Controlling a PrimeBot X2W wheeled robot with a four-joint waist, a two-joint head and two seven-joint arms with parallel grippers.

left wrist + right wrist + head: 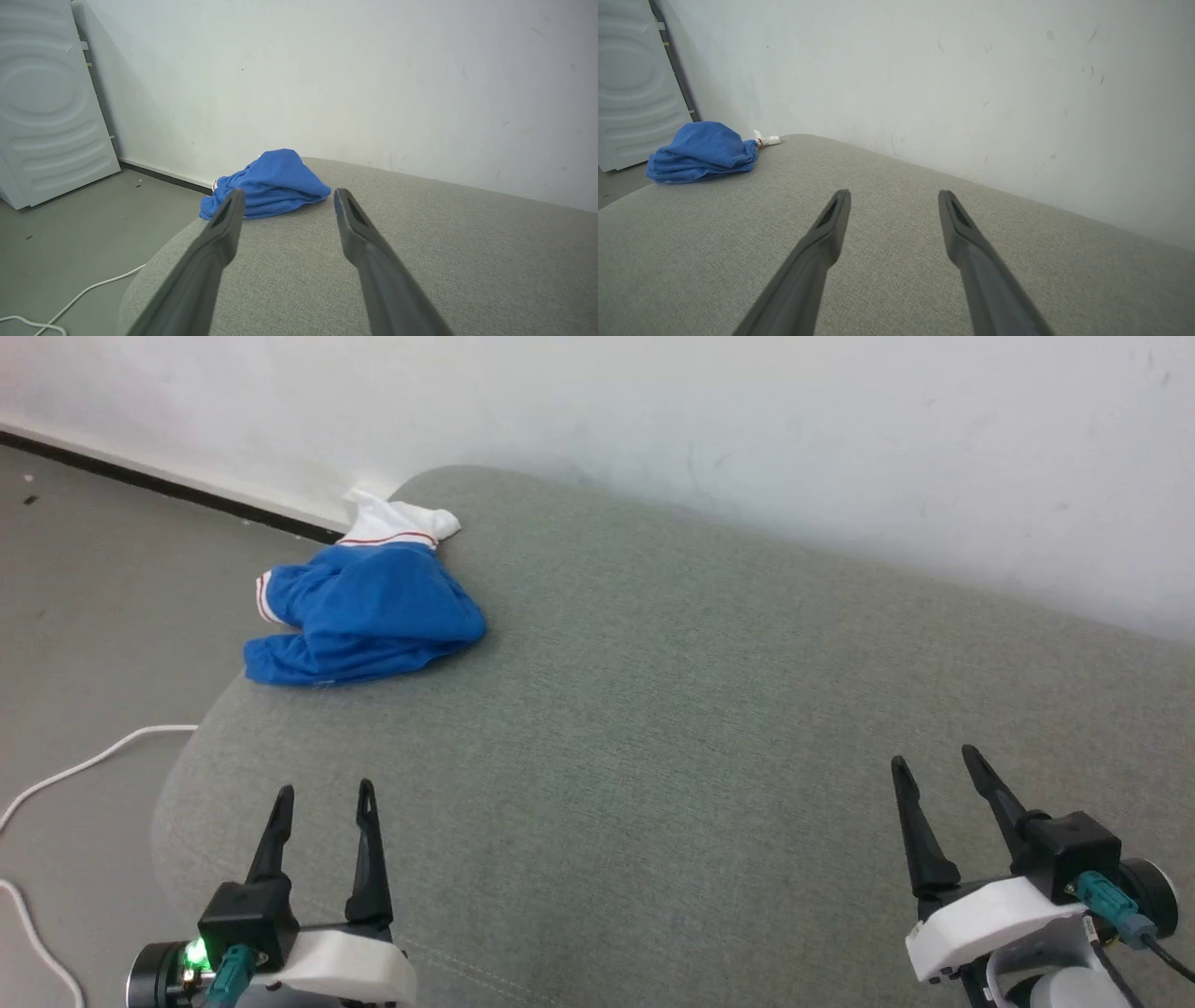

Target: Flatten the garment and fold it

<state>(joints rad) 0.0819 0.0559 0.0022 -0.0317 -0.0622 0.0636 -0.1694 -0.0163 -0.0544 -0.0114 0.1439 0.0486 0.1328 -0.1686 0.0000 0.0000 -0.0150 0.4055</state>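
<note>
Left gripper [325, 786] and right gripper [934, 755] hover splayed.

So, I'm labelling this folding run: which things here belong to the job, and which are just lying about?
Job: the garment, bunched at the far left end of the grey cushion; left gripper and right gripper, both open and empty.
Lying about: white cable on the floor; white ribbed panel against the wall.

Grey fabric cushion [653, 709] against white wall [747, 411], white cable [121, 739] on grey floor [93, 597].
</note>
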